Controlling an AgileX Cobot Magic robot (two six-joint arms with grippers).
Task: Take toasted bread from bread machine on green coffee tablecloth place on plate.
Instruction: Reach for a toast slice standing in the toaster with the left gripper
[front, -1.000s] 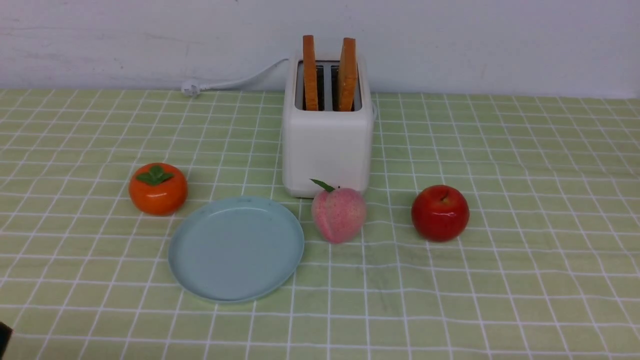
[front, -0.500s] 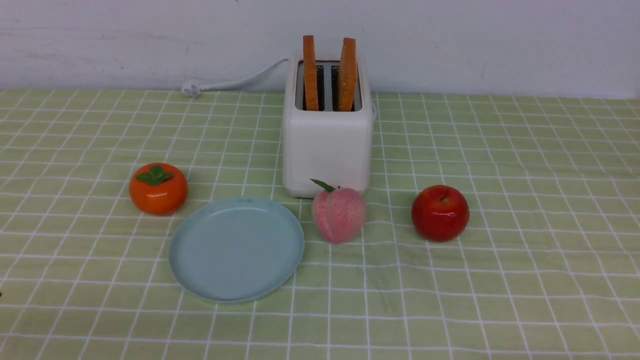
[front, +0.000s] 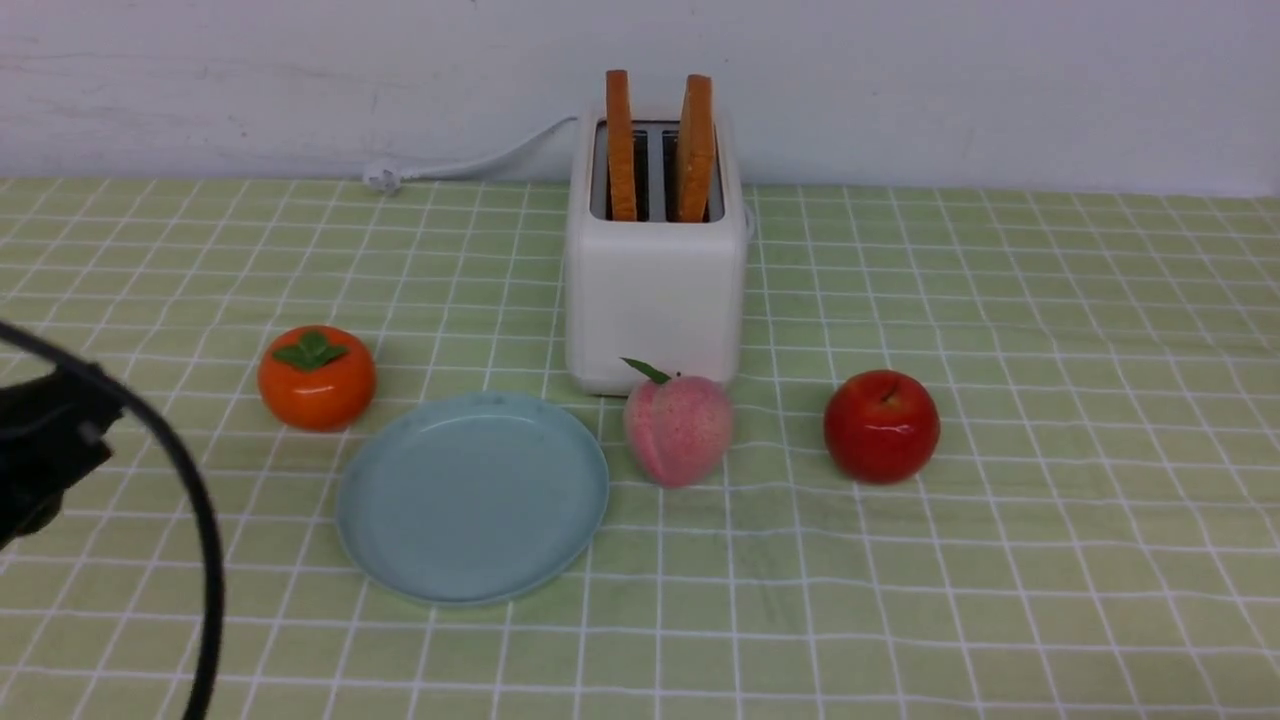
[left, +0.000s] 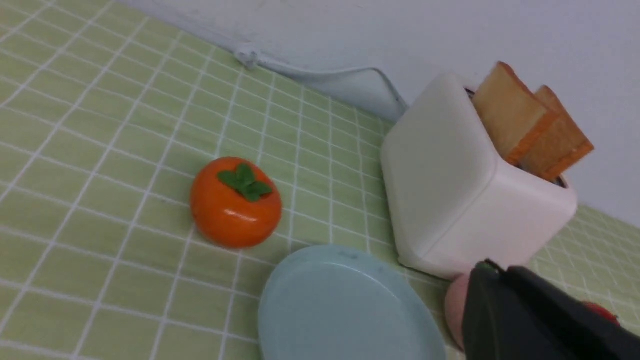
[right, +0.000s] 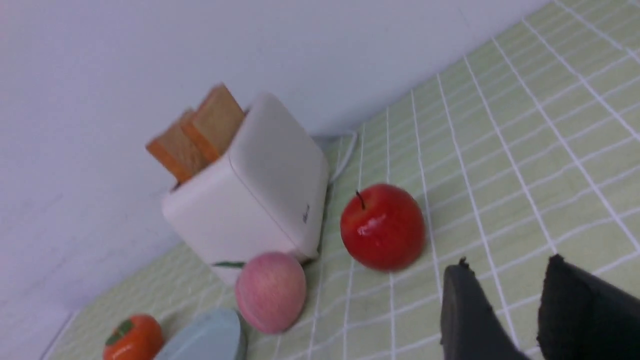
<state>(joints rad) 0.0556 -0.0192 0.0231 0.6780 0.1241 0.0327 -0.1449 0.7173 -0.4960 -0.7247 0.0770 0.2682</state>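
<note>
Front view: the left arm shows at the edge, with the toasted bread upright in the bread machine well ahead to its right.

Left wrist view: both fingers of the left end effector show, shut together. The plate is just beside it.

Right wrist view: the right end effector is spread and empty, near the apple.

Ahead of me, a plain white wall fills the whole back of the scene: flat paint, a touch bluish in this light. On its left half I can make out faint grey scuffs and a thin smeared streak, while the right half reads cleaner. The wall comes straight down to the desk and meets it along one level line across the front view. The desk top is hidden under a cloth from side to side. The light is soft and even, the shadows faint and blurred at the edges. Both wrist views show the same bare wall, tilted.
</note>
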